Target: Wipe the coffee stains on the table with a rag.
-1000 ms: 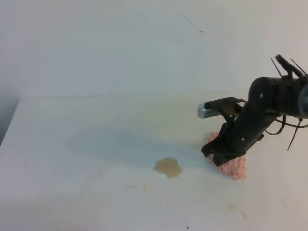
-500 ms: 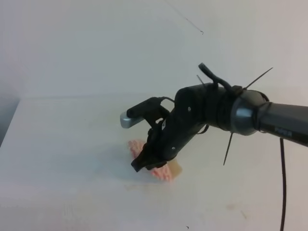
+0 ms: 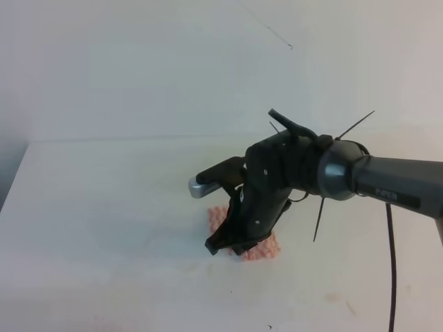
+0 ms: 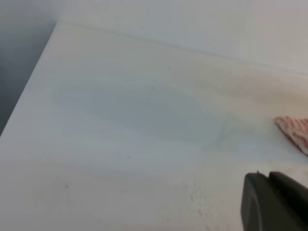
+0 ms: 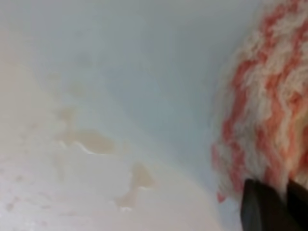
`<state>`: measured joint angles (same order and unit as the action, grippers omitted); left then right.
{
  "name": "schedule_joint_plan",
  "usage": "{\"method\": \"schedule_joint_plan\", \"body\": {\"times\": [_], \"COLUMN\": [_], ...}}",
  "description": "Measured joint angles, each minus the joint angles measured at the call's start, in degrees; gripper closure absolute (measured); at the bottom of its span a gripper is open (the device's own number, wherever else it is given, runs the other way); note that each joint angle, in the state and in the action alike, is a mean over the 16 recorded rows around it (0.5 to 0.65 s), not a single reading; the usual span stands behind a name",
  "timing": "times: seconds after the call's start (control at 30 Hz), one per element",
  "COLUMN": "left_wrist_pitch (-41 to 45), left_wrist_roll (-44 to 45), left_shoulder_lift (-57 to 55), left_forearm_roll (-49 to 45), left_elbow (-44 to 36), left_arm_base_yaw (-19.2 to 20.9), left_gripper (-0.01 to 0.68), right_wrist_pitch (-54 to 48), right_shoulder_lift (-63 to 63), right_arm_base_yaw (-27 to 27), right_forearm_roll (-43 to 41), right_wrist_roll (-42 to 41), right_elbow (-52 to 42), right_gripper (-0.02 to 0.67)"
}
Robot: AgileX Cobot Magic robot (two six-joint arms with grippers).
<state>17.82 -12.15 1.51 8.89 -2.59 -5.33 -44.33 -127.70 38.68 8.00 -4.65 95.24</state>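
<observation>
White tabletop [image 3: 104,207] fills every view, bare apart from the work near the middle of the high frame. At that spot the right gripper [image 3: 232,243] presses the rag [image 3: 259,247] flat to the surface, apparently pinched shut on it, though the arm hides the jaws. Thin tan coffee stains [image 5: 91,142] remain at the left of the right wrist view, so wiping looks partly done. No containers appear. The left gripper [image 4: 274,202], lower right in its own view, can't be judged.

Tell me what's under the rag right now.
The rag lies on the white table, pressed down by the right gripper. No puddle shows around it in the high view. The right wrist view shows thin coffee stains beside it. Anything beneath stays hidden.
</observation>
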Motion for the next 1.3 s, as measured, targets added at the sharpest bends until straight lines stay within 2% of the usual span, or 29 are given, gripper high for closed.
{"method": "schedule_joint_plan", "body": {"times": [0.2, 0.63, 1.1, 1.2, 1.3], "left_wrist_pitch": [0.0, 0.0, 0.0, 0.0, 0.0], "left_wrist_roll": [0.0, 0.0, 0.0, 0.0, 0.0], "left_shoulder_lift": [0.0, 0.0, 0.0, 0.0, 0.0], "left_forearm_roll": [0.0, 0.0, 0.0, 0.0, 0.0], "left_elbow": [0.0, 0.0, 0.0, 0.0, 0.0], "left_arm_base_yaw": [0.0, 0.0, 0.0, 0.0, 0.0], "left_gripper": [0.672, 0.672, 0.672, 0.672, 0.672], "right_wrist_pitch": [-1.1, -3.2, 9.4, 11.6, 12.6], "right_shoulder_lift": [0.0, 1.0, 14.2, 17.6, 20.7], "right_arm_base_yaw": [-2.8, -11.0, -19.3, -20.1, -20.5], "right_forearm_roll": [-2.3, -1.4, -0.3, 0.1, 0.4], "right_wrist_roll": [2.2, 3.0, 0.8, -0.6, -2.0], "right_elbow": [0.1, -1.8, -20.5, -23.5, -25.2], "right_gripper": [0.629, 0.629, 0.625, 0.604, 0.555]}}
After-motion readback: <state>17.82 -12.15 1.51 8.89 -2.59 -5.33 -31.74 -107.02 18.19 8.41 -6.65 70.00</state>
